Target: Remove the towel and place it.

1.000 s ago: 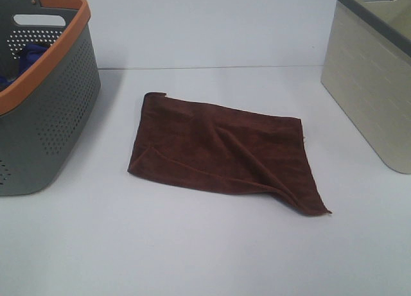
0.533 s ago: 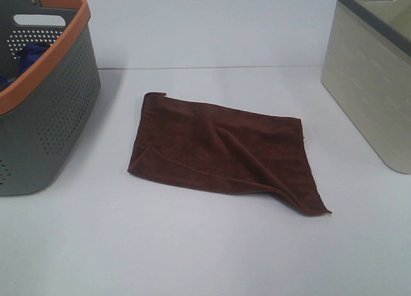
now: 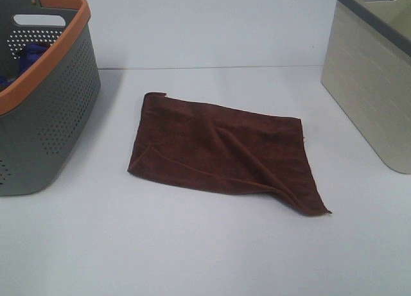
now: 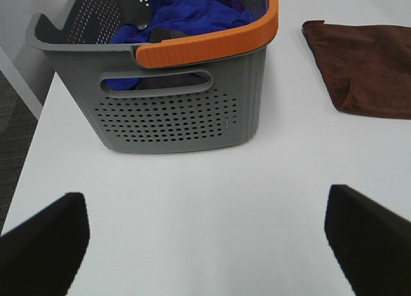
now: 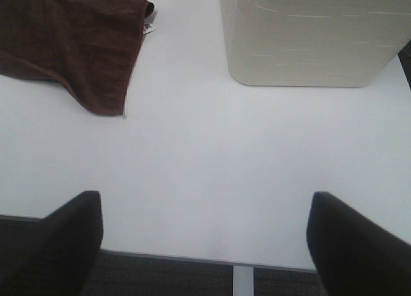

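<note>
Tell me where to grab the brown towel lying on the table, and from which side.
Probably the near right corner of the dark reddish-brown terry towel, approached from above by the right end effector. A fold ridge runs into that corner and seems to lift it slightly, while the rest lies flat on the white table.

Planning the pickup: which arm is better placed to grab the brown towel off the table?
Probably the right. The towel's raised, folded corner points toward that side, and it lies fairly close ahead of the open right gripper. The left gripper mainly faces the grey basket.
</note>
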{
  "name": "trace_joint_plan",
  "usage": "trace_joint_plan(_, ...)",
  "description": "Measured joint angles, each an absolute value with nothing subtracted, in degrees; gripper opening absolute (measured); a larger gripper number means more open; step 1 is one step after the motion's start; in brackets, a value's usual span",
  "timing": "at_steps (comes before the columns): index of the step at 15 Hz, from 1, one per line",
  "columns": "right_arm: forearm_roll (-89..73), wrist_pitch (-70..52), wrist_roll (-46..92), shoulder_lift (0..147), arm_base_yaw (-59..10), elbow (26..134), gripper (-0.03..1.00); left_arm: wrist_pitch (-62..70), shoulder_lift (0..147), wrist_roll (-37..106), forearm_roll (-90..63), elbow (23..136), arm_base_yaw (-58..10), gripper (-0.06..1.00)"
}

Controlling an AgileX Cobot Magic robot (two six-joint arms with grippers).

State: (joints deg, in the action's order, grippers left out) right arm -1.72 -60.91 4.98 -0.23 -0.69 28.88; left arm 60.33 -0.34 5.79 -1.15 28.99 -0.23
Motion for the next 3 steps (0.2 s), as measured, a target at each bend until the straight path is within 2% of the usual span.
trace_joint_plan(3, -1.72, -60.91, 4.98, -0.23, -0.69, 28.88, 0.76, 60.33, -0.34, 5.79, -1.15, 28.99, -0.23, 0.95)
